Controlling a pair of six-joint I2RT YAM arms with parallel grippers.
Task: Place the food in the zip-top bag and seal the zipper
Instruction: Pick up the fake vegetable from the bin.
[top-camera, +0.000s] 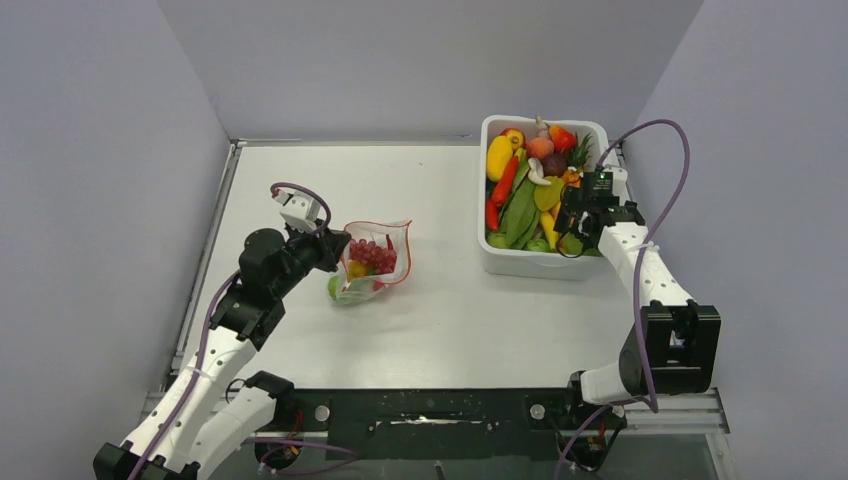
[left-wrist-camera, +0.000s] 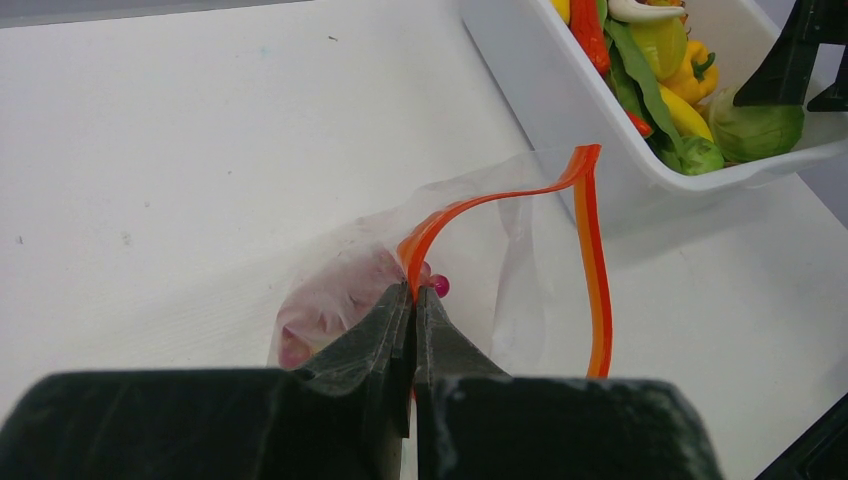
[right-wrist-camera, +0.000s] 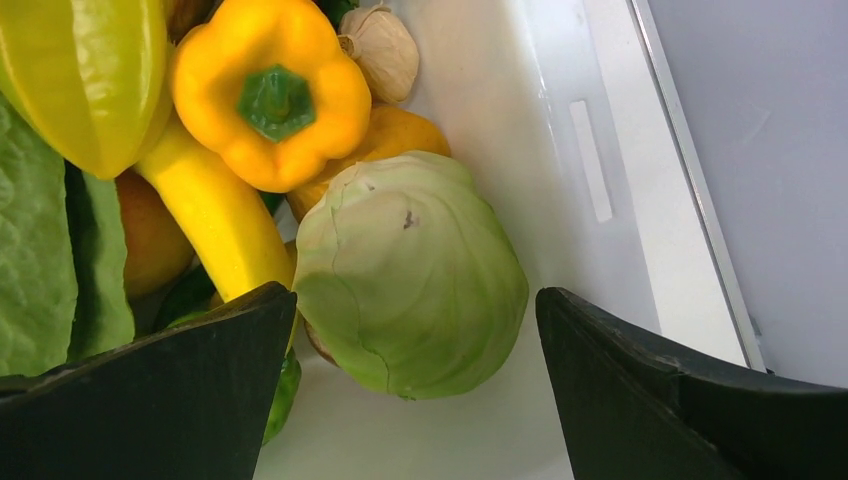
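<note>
The zip-top bag is seen left of the table's middle. It is one clear, crinkled pouch, propped open. Its mouth is rimmed by the red-orange zipper, which is unsealed and bends in a loop. The left side of that strip is pinched between the pressed-together fingers of the left gripper.

Several pieces of food can be seen inside the bag, among them a dark red cluster, a yellow piece and a green piece at the near-left bottom.

Well apart to the right, at the far right of the table, one white tub is placed. It is heaped with food too crowded to be counted, a long red chili among it.

The right gripper is held over the tub's near right corner with its fingers spread wide. One pale green cabbage is framed between them; whether it is touched cannot be told. Beyond the cabbage, one yellow bell pepper and one garlic bulb are seen against the tub wall.
</note>
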